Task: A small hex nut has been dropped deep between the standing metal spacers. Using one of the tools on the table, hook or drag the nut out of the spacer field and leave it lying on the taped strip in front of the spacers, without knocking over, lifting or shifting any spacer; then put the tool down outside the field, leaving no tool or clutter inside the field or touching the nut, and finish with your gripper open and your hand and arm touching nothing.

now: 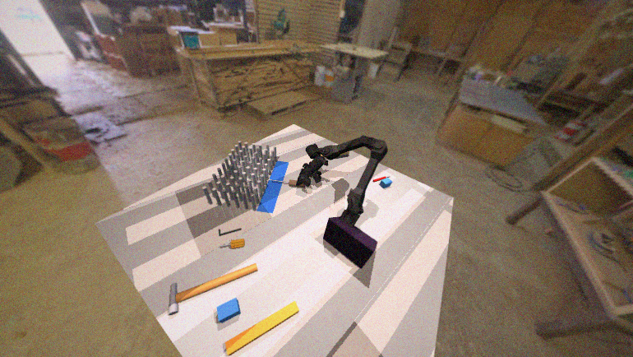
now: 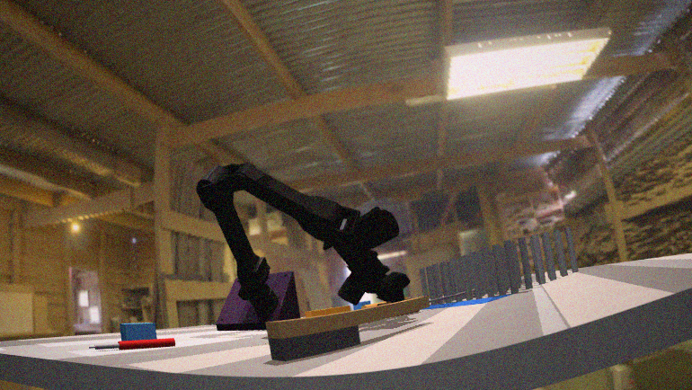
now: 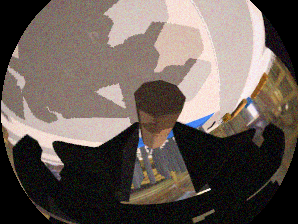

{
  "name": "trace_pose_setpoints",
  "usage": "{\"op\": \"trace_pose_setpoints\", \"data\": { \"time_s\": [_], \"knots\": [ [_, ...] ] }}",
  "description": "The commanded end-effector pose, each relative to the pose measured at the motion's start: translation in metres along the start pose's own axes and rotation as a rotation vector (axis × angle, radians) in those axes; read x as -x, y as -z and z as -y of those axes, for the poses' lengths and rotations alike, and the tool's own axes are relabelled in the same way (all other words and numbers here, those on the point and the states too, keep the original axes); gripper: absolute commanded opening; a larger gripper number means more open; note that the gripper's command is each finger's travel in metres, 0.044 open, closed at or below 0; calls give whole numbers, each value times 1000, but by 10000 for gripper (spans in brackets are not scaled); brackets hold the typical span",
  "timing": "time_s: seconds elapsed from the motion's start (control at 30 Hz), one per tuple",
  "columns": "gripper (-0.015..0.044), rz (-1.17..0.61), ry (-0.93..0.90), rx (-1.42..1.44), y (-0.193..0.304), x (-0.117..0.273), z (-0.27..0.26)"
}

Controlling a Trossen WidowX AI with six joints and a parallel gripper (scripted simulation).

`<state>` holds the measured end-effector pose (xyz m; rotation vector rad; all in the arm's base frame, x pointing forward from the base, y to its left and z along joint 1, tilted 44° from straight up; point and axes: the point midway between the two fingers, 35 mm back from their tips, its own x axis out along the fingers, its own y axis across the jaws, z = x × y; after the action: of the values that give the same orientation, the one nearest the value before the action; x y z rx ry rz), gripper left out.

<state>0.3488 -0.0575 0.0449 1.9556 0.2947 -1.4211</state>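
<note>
My gripper (image 1: 302, 180) (image 3: 156, 125) is shut on a brown-handled tool (image 1: 293, 183) (image 3: 160, 102). The handle's butt faces the wrist camera. In the top view the tool's thin metal shaft (image 1: 279, 181) reaches across the blue taped strip (image 1: 269, 201) (image 2: 467, 304) (image 3: 201, 121), its visible end at the front edge of the standing grey metal spacers (image 1: 208, 195) (image 2: 510, 266). The shape of its tip is unclear. The gripper stands on the arm's side of the strip, low over the table. The spacers look upright. I cannot see the hex nut in any view.
A black hex key (image 1: 230, 231), yellow screwdriver (image 1: 237, 243), hammer (image 1: 217, 282), blue block (image 1: 228, 310) and yellow bar (image 1: 261, 328) lie left of the dark base (image 1: 349, 241). A red screwdriver (image 2: 147, 343) lies beside another blue block (image 2: 137, 331). A wooden-topped brush-like item (image 2: 314, 329) lies behind the arm.
</note>
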Motion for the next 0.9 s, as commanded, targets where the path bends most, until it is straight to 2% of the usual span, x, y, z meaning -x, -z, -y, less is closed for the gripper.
{"op": "trace_pose_setpoints", "data": {
  "time_s": [0.0,0.87],
  "knots": [
    [0,-1,4,6,-3,2,1],
    [0,0,3,7,-18,12,1]
  ]
}}
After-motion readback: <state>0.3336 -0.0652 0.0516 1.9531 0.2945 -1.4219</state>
